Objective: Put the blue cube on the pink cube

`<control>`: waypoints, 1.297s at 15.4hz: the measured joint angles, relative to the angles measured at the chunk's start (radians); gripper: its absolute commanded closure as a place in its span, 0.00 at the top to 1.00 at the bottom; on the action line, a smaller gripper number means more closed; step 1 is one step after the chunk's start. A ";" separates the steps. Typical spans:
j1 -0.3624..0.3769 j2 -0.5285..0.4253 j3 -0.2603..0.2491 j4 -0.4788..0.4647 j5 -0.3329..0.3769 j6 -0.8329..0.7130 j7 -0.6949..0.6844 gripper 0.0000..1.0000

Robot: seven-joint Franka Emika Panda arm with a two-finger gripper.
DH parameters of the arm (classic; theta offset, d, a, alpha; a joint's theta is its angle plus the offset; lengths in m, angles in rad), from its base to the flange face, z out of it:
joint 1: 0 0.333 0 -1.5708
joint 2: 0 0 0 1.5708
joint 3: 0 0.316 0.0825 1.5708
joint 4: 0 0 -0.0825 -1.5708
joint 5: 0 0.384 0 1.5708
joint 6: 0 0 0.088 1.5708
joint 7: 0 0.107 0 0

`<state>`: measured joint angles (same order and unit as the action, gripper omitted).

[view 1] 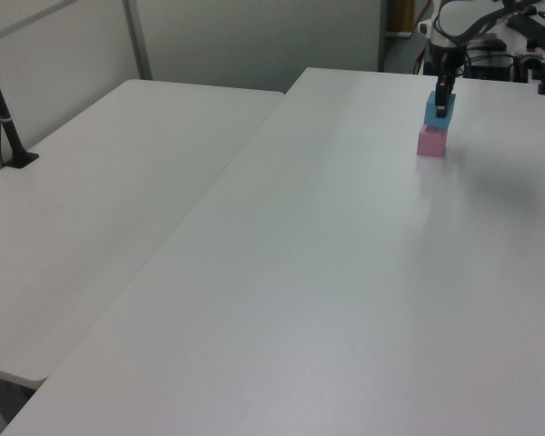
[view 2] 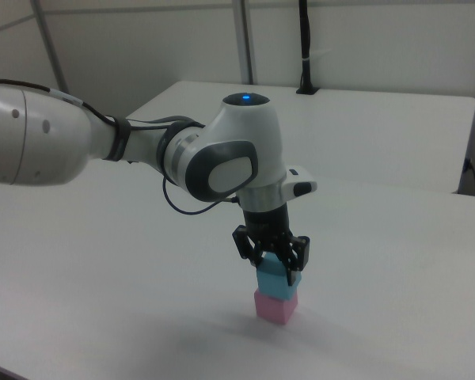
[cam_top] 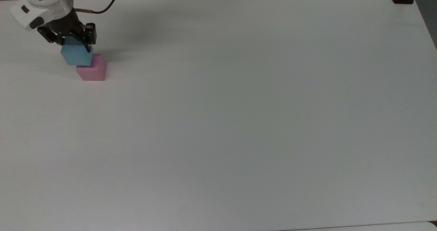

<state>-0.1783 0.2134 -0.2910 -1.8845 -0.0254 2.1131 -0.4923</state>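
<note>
The pink cube (cam_top: 93, 72) (view 1: 431, 143) (view 2: 274, 307) sits on the white table near the top view's far left. Directly above it is the blue cube (cam_top: 75, 55) (view 1: 438, 112) (view 2: 275, 280), its underside at or just over the pink cube's top face; the right view shows them stacked in line. My gripper (cam_top: 72, 44) (view 1: 442, 102) (view 2: 275, 265) comes straight down from above and is shut on the blue cube, black fingers (view 2: 294, 272) pressed to two opposite sides.
The white table (cam_top: 239, 121) stretches wide to the top view's right and front. A second white table (view 1: 91, 200) adjoins it at the left view's left. A black post (view 1: 4, 118) stands there. Cables and equipment lie beyond the far edge.
</note>
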 measured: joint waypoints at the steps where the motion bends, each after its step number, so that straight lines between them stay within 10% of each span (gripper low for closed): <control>1: 0.001 0.006 0.001 0.000 0.000 0.004 0.000 0.47; 4: 0.005 0.015 0.003 0.000 0.000 0.007 0.002 0.54; 7: 0.009 0.018 0.003 -0.002 0.000 0.008 0.004 1.00; 15: 0.010 0.023 0.004 0.021 0.001 0.007 0.187 1.00; 20: 0.020 -0.036 0.020 0.260 0.001 -0.286 0.386 1.00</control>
<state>-0.1581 0.1773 -0.2708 -1.6243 -0.0245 1.8275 -0.1065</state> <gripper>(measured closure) 0.000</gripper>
